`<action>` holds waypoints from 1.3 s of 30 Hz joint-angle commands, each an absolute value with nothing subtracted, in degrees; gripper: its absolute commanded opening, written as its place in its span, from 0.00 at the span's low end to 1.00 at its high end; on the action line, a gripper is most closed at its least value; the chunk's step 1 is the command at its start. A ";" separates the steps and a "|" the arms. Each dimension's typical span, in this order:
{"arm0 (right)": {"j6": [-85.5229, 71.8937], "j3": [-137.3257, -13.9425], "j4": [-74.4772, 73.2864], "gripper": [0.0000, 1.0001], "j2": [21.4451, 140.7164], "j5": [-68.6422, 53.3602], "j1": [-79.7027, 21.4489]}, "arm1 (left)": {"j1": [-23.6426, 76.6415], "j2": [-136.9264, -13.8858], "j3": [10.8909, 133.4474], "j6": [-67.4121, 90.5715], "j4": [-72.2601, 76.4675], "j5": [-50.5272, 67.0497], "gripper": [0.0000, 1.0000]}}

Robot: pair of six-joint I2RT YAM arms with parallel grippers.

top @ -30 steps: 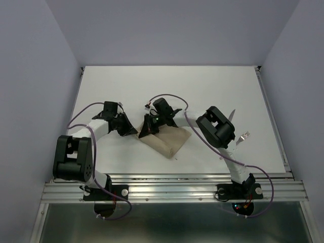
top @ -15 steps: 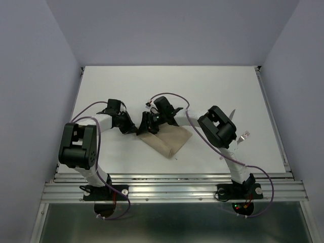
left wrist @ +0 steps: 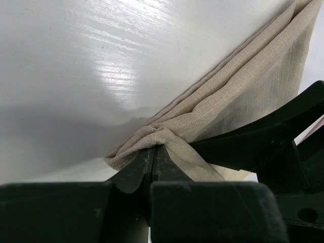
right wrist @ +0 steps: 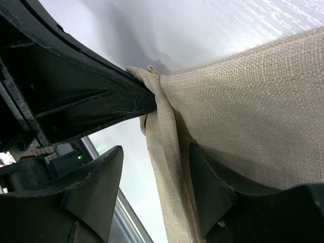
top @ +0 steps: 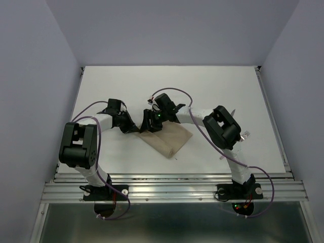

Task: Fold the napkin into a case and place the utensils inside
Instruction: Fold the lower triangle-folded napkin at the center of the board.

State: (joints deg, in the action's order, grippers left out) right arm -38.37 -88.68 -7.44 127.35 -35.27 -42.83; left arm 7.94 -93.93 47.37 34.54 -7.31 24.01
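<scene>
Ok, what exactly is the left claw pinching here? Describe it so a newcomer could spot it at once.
On the white table, midway between the two arms, lies a folded beige-tan napkin. The left claw is shut on its corner nearest the left arm. It is the only cloth in view; the fork off to the right is thin and metal-tipped.

We lose the corner of the napkin [left wrist: 243, 96] between the pinched jaws of the left gripper [left wrist: 153, 151]. Beyond the parted jaws of the right gripper [right wrist: 152, 174], the napkin runs out of view. From above, the right arm [top: 223, 129] hides most of the cutlery [top: 246, 134].
</scene>
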 commanded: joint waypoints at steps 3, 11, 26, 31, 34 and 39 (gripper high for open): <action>-34.37 -90.26 -10.46 0.59 124.72 -29.80 -43.85 | 8.26 -92.02 48.78 34.19 -7.03 24.43 0.00; -32.17 -92.90 -12.66 0.58 127.44 -31.64 -45.00 | 8.26 -92.20 48.69 34.10 -6.86 24.96 0.00; -32.52 -92.29 -12.04 0.07 127.62 -29.89 -45.53 | 8.26 -88.60 49.13 33.93 -7.29 25.75 0.00; -32.96 -91.58 -11.34 0.01 126.83 -29.09 -45.53 | 8.26 -86.40 49.39 33.14 -8.17 25.49 0.00; -33.22 -91.67 -10.55 0.01 126.83 -30.84 -45.53 | 8.26 -85.08 49.92 32.52 -9.75 25.14 0.00; -33.49 -91.76 -10.11 0.01 127.44 -31.90 -45.53 | 8.26 -83.59 51.94 31.99 -10.63 25.22 0.11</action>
